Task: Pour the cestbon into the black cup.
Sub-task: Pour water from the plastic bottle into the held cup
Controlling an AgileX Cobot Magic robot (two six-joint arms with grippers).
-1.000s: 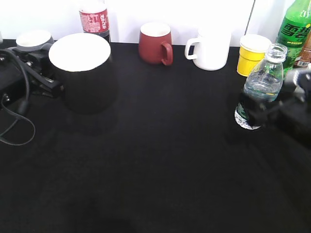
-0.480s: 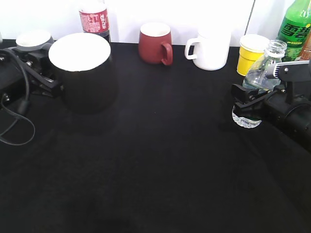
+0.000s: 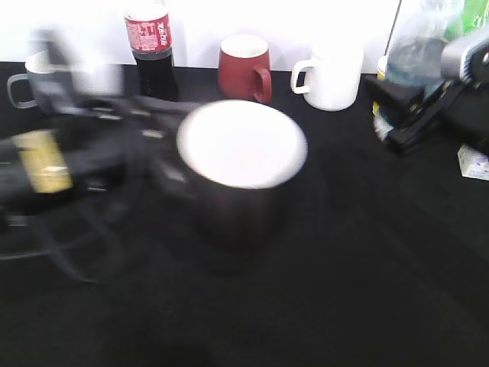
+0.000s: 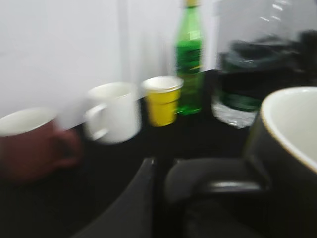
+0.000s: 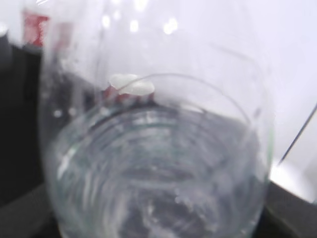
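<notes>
Black tabletop (image 3: 321,290) against a white wall; both arms mid-motion, frame heavily blurred.

Far left, grey mug (image 3: 30,76) smeared and partly cut off; left arm a dark streak, left gripper (image 3: 164,172) at the black cup (image 3: 243,180), jaws blurred but nearly shut, holding it; the cup sits off its earlier left-rear spot and now near table centre, white inside facing the camera. Behind: cola bottle (image 3: 151,50), dark red mug (image 3: 244,69), white mug (image 3: 330,75). At right, right gripper (image 3: 405,107) pinches the cestbon (image 3: 416,50), raised higher than half a second ago, now before the wall; its top is washed out. Right wrist view: bottle wall (image 5: 153,163) fills the frame, water inside.
</notes>
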